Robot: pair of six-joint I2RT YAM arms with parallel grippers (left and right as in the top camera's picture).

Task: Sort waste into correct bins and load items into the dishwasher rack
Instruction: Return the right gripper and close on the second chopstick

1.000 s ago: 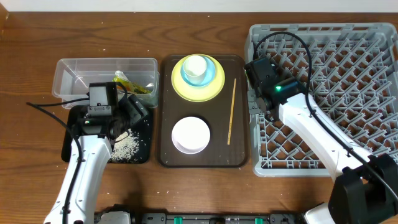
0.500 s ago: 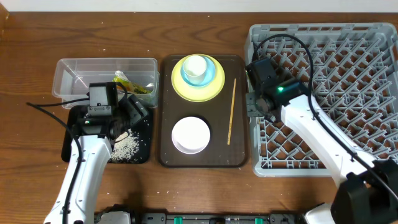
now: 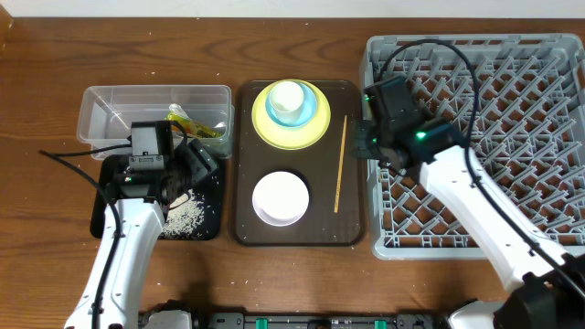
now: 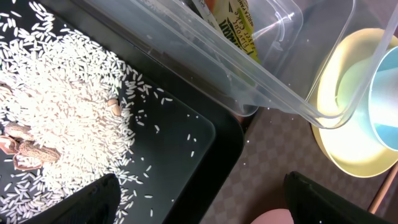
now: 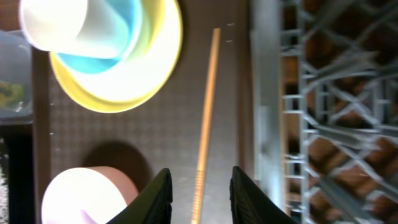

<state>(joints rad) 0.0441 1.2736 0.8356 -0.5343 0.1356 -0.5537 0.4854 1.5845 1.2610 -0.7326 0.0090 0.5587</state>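
One wooden chopstick (image 3: 340, 164) lies on the brown tray (image 3: 356, 228) beside the grey dishwasher rack (image 3: 512, 137). My right gripper (image 3: 358, 142) hovers over it, open; in the right wrist view the chopstick (image 5: 205, 112) runs between the fingertips (image 5: 160, 193), apart from both. The white cup (image 3: 287, 97) sits in the light blue bowl (image 3: 311, 110) on the yellow plate (image 3: 265, 132). Below them stands the white bowl (image 3: 281, 197). My left gripper (image 4: 199, 205) stands wide open and empty over the right edge of the black tray (image 4: 186, 143), which holds rice grains (image 4: 62, 124).
The clear tub (image 3: 119, 114) behind the black tray holds the green-and-orange wrapper (image 3: 194, 125). Brown shell bits (image 4: 18, 143) lie among the rice. The rack's left wall (image 5: 264, 93) runs close beside the right gripper.
My right gripper has moved left from the rack's edge to over the chopstick on the brown tray. The left arm has not moved.
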